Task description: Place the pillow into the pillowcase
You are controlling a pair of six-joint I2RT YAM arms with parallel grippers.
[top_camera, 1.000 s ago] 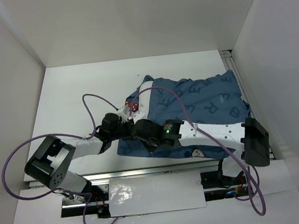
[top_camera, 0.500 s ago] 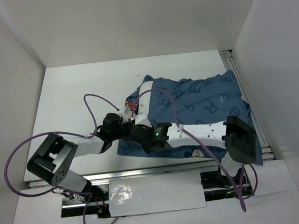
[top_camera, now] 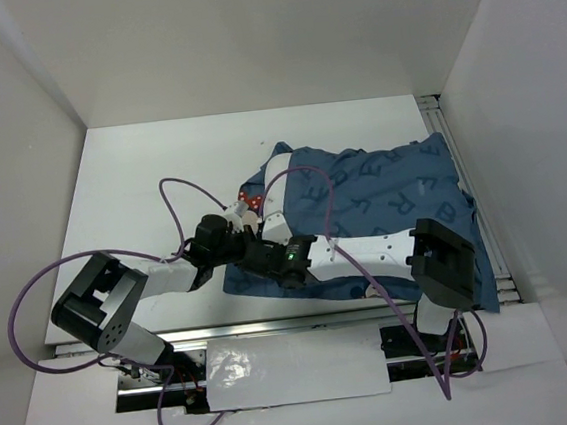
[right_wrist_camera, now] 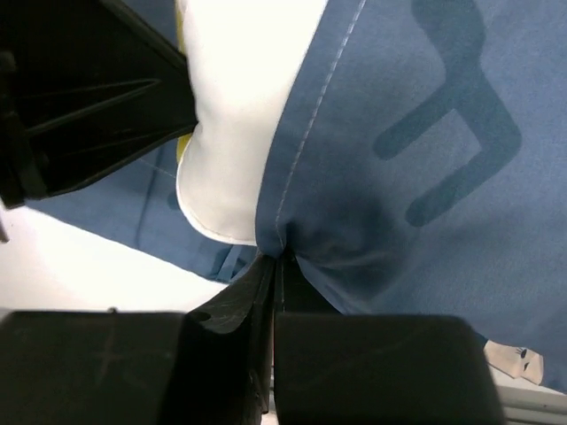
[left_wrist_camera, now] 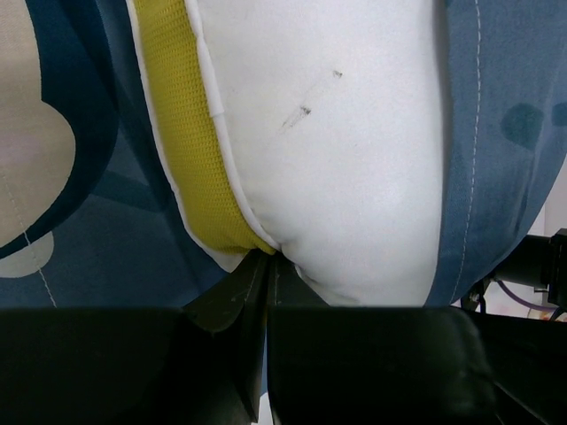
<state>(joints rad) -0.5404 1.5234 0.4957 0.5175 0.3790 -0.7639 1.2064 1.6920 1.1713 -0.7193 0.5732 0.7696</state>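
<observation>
From above, the pillowcase (top_camera: 382,188) lay spread on the table (top_camera: 140,186), and both arms met at its left end. At the left wrist, the left gripper (left_wrist_camera: 268,264) was pinched tight on the yellow-trimmed corner of the pillow (left_wrist_camera: 337,150), with pillowcase on either side. At the right wrist, the right gripper (right_wrist_camera: 276,258) was clamped on the pillowcase's stitched hem, just beside the pillow.

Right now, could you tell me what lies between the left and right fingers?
The pillow's white corner lies there, as the right wrist view shows.
</observation>
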